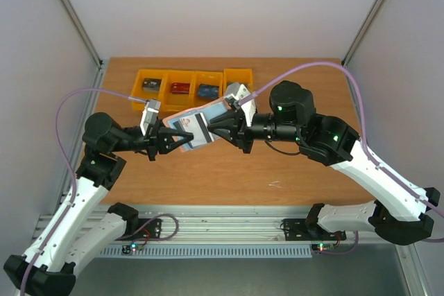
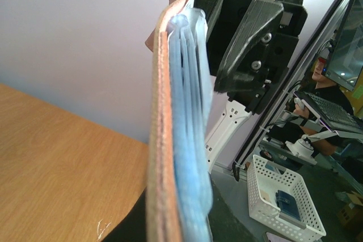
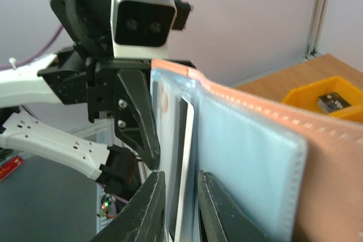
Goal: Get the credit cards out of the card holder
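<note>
Pinkish leather: outer side of the holder (image 3: 334, 162), stitched along its edge, with pale blue pockets on the inside.
Holder position: up in the air between the two arms, over the middle of the wooden surface (image 1: 229, 178) and touching nothing but the grippers; the left wrist view shows it almost edge-on, pink edge to the left and blue layers to the right.
Card (image 3: 185, 157): whitish and thin, standing among the blue pockets with its edge turned toward the right wrist camera (any print on it is too small to read).
Left gripper (image 1: 170, 139): clenched on the holder's left end; in the right wrist view one black finger lies flat against the holder's pale face, and the other finger is hidden behind it.
Right gripper (image 3: 180, 196): at the holder's right end, with its two dark fingers set close on either side of the card's edge. Slim dark gaps show beside the card, and I cannot tell whether the fingers pinch it or stand just clear.
Bins (image 1: 182, 74): four orange ones in a row along the far side of the surface, behind the holder and apart from it.
Basket (image 2: 266, 179): white plastic mesh, off the surface, low in the left wrist view beyond the right arm.
</note>
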Action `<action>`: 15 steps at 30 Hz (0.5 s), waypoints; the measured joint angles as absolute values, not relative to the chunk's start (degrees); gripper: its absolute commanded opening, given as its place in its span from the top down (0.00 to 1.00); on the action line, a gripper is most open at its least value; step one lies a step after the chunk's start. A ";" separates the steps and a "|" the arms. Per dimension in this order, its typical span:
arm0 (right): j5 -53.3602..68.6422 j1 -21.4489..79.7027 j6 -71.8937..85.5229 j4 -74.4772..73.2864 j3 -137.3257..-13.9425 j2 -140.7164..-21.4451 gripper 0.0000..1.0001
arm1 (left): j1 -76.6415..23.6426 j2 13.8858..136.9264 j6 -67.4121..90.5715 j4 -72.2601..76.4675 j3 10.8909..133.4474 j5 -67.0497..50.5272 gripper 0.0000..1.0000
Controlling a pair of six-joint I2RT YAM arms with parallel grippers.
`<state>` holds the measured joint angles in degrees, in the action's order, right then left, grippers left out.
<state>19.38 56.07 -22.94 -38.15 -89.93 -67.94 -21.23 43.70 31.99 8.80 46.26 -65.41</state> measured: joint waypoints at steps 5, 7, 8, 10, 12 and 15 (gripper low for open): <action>19.53 56.10 -23.03 -39.99 -89.93 -69.91 0.86 | -21.17 43.94 32.38 8.84 46.26 -65.04 1.00; 19.57 56.10 -23.07 -40.23 -89.93 -70.57 0.89 | -21.10 43.97 32.40 8.84 46.26 -64.79 1.00; 19.53 56.10 -23.11 -40.27 -89.93 -70.65 0.89 | -21.06 43.97 32.42 8.84 46.26 -64.73 1.00; 19.49 56.07 -23.20 -40.29 -89.93 -70.63 0.89 | -21.08 43.97 32.42 8.84 46.26 -64.71 1.00; 19.27 56.10 -23.27 -40.29 -89.93 -70.61 0.86 | -21.08 43.97 32.42 8.84 46.26 -64.71 1.00; 18.98 56.10 -23.49 -40.34 -89.93 -70.50 0.85 | -21.06 43.97 32.40 8.84 46.26 -64.66 1.00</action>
<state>18.98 56.10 -23.49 -40.34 -89.93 -70.50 -21.06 43.97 32.40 8.84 46.26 -64.66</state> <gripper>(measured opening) 0.140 0.094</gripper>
